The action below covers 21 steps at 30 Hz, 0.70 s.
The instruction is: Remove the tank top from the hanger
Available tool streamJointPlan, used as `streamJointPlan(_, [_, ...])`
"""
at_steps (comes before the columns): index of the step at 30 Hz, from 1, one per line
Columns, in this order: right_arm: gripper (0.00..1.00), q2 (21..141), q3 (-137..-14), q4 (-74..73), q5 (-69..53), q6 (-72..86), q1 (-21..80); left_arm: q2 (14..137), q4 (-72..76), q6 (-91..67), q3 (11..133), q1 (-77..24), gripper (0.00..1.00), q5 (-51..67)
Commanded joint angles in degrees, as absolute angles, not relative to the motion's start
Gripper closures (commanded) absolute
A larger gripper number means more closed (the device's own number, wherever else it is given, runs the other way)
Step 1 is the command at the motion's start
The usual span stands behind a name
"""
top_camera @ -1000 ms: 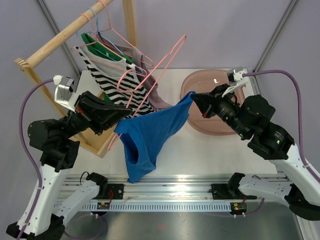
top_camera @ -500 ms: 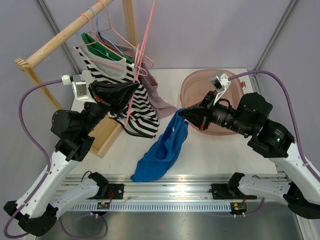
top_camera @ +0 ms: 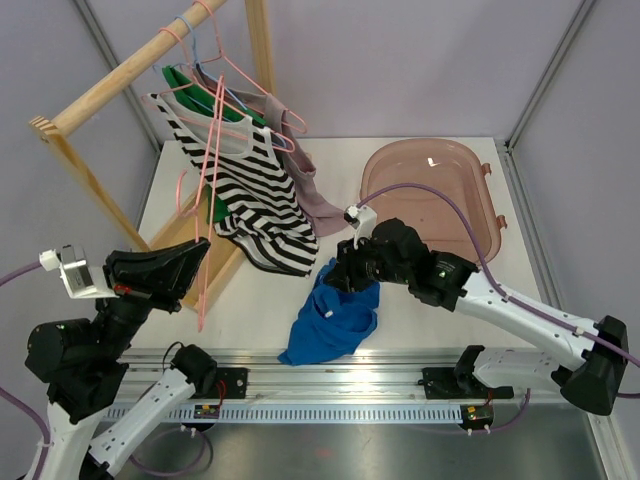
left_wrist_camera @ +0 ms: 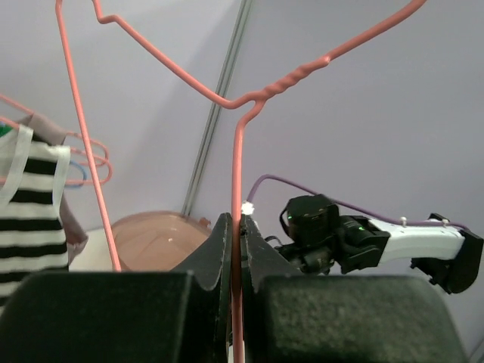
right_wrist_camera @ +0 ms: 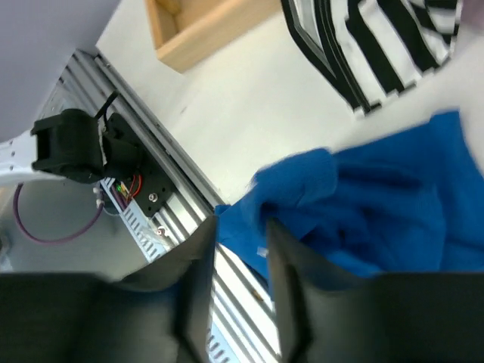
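The blue tank top lies crumpled on the white table near the front edge, free of the hanger. My right gripper hovers just above its far end. In the right wrist view its gripper is open, and the blue tank top lies below and beyond the spread fingers. The bare pink wire hanger stands nearly upright at the left, with my left gripper shut on it. The left wrist view shows the hanger pinched between the closed jaws of that gripper.
A wooden rack at the back left carries more hangers with a striped top, a green garment and a mauve one. A pink tub sits at the back right. The metal rail runs along the front.
The tank top came off the hanger and dropped onto the table. The right gripper lowered with it and opened. The left arm swung down and left with the bare hanger.
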<state>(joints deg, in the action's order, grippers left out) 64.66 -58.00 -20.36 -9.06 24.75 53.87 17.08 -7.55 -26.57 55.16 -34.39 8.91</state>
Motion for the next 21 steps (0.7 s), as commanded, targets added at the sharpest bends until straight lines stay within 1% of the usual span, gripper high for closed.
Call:
streamJointPlan(1, [0.48, 63.7, -57.1, -12.5, -4.0, 27.3, 55.1, 12.7, -19.1, -28.6, 54.1, -34.6, 1.0, 4.8])
streamJointPlan(2, [0.2, 63.7, -56.8, -12.4, -2.6, 27.4, 55.2, 11.5, -20.8, -29.7, 54.0, -34.6, 1.0, 3.5])
streamJointPlan(3, [0.09, 63.5, -56.3, -12.4, -1.9, 27.5, 55.2, 10.4, -22.4, -30.4, 53.1, -34.6, 1.0, 1.2])
streamJointPlan(4, [0.01, 63.5, -56.1, -12.6, -0.9, 27.6, 55.2, 7.8, -24.7, -31.2, 52.5, -34.6, 1.0, 0.3])
streamJointPlan(8, [0.01, 63.1, -56.1, -14.2, 4.0, 27.3, 55.1, 3.4, -28.9, -35.0, 50.4, -34.5, 1.0, -6.2])
streamJointPlan(12, [0.0, 63.0, -56.5, -15.5, 6.9, 27.5, 55.1, 1.9, -29.7, -38.0, 49.7, -34.4, 1.0, -12.6])
streamJointPlan(13, [0.01, 62.9, -56.5, -15.5, 7.5, 27.7, 55.1, 2.4, -30.3, -38.8, 50.1, -34.4, 1.0, -17.6])
streamJointPlan(16, [0.01, 62.2, -56.3, -15.6, 8.6, 28.0, 55.1, 8.0, -32.9, -41.6, 53.8, -34.4, 1.0, -27.4])
streamJointPlan(18, [0.0, 61.7, -56.1, -15.9, 8.7, 28.1, 55.1, 14.2, -32.6, -41.6, 57.6, -34.4, 1.0, -29.8])
streamJointPlan(21, [0.01, 61.0, -56.1, -16.4, 9.0, 28.1, 55.1, 21.5, -27.7, -38.9, 61.9, -34.4, 1.0, -33.4])
